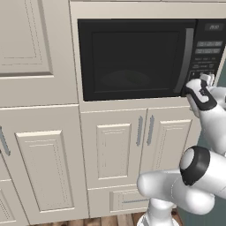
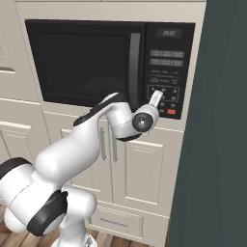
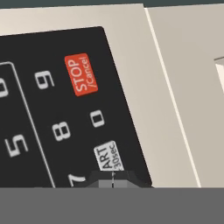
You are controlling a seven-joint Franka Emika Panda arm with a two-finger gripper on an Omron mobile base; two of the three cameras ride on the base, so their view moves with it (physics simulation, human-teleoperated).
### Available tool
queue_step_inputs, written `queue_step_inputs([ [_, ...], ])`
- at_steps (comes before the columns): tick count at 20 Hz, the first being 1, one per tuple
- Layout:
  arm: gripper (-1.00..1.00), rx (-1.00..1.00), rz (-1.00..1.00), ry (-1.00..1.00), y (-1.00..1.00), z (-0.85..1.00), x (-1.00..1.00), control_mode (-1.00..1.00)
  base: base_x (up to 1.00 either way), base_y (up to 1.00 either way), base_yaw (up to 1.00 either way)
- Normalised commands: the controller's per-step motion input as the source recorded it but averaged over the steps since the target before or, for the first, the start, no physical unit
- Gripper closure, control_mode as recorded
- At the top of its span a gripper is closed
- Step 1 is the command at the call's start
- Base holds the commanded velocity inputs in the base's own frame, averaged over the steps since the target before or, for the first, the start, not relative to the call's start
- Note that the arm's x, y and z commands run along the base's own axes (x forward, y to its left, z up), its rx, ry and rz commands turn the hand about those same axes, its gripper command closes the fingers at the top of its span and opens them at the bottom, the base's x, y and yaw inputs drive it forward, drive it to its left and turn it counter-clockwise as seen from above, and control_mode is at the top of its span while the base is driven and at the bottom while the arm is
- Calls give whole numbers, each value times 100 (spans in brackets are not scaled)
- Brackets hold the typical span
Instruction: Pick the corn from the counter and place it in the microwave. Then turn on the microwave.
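At keypad (image 3: 65,113) edge — closed tool (image 3: 113,180)

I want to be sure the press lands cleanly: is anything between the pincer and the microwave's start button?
Nothing visible. In the hand view the shut pincer sits right at the start button on the microwave keypad, below the red STOP/Cancel button.

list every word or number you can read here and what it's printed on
"STOP /Cancel" on the red button of the microwave's keypad.
"ART 30sec" on the white start button, its first letters hidden behind the shut fingers.
"9", "8", "0", "5", "7" on the number keys.
Display above the keypad: digits too blurred to read.
Upper button rows: too small to read.
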Motion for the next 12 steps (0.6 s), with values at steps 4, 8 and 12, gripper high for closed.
queue_step_inputs([
  [4, 100, 0, 0, 0, 0, 0, 12, -100, 0, 0, 0],
  [8, 100, 0, 0, 0, 0, -3, 11, -100, 0, 0, 0],
  [12, 100, 0, 0, 0, 0, -8, 9, -100, 0, 0, 0],
])
